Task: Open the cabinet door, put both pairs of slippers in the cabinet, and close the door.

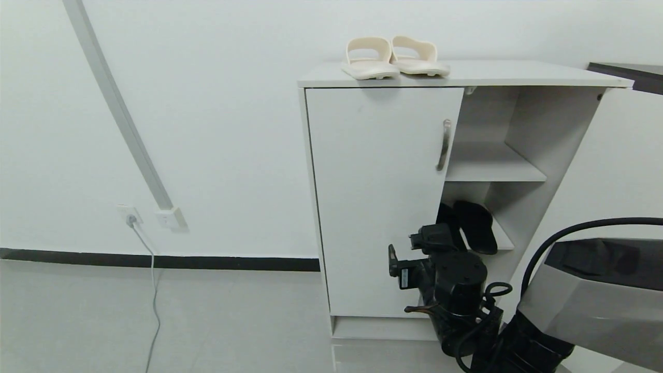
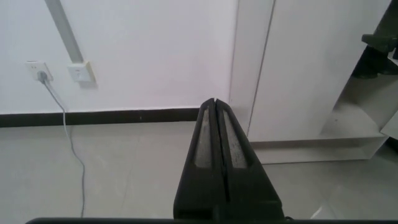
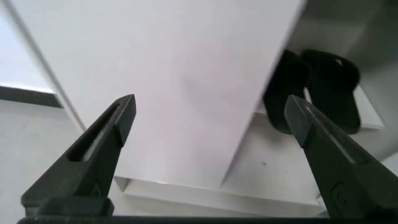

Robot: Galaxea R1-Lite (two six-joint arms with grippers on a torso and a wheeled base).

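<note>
I see cream slippers [image 1: 396,57] on cabinet [image 1: 518,77] top; black slippers [image 1: 474,225] inside, seemingly on lower shelf [image 1: 505,242], right door [image 1: 611,166] open. Right gripper [image 3: 210,106] just before them, fingers [image 3: 102,146] spread wide, empty. Left gripper [image 2: 214,109] fingers pressed together, empty.

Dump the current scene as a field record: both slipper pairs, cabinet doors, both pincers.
cream slippers: side by side on top of the cabinet
black slippers: inside, on the lower shelf
left door: shut
right door: swung open
left pincer: shut, empty, low over the floor beside the cabinet
right pincer: open, empty, in front of the left door's edge, facing the black slippers
remaining: cream pair in, right door closed
</note>
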